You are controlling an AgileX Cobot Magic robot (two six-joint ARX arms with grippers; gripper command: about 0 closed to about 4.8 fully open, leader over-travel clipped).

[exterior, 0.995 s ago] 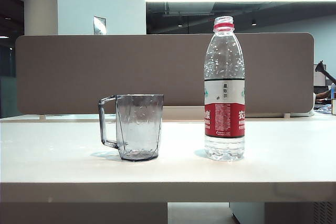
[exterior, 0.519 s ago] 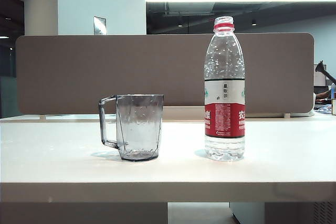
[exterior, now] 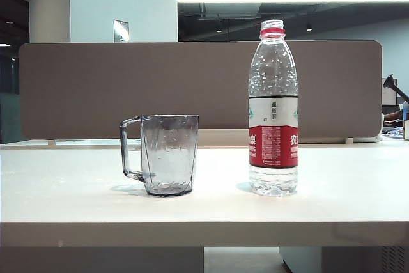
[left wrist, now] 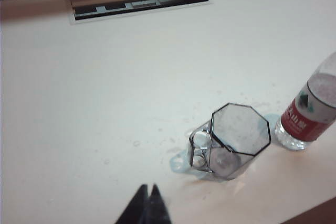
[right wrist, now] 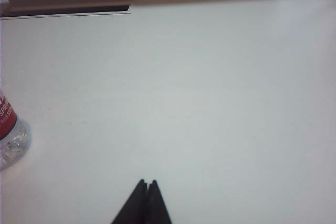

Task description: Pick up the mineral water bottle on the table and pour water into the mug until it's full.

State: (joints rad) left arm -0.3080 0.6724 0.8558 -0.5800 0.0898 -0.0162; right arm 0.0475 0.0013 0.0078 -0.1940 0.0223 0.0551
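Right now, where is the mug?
In the exterior view the mug stands upright on the table, left of centre, apart from the bottle on its right.

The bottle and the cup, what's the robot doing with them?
Nothing is being handled yet. The mineral water bottle stands upright on the table, apart from the empty mug. The left end effector hangs shut above the table near the mug. The right end effector is shut too, holding nothing.

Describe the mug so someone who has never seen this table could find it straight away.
On the white table, in front of the long grey-brown divider panel, two things stand upright and apart. The mug is the shorter one, left of the mineral water bottle in the exterior view: smoky grey, see-through, faceted, with a squared handle pointing away from the bottle.
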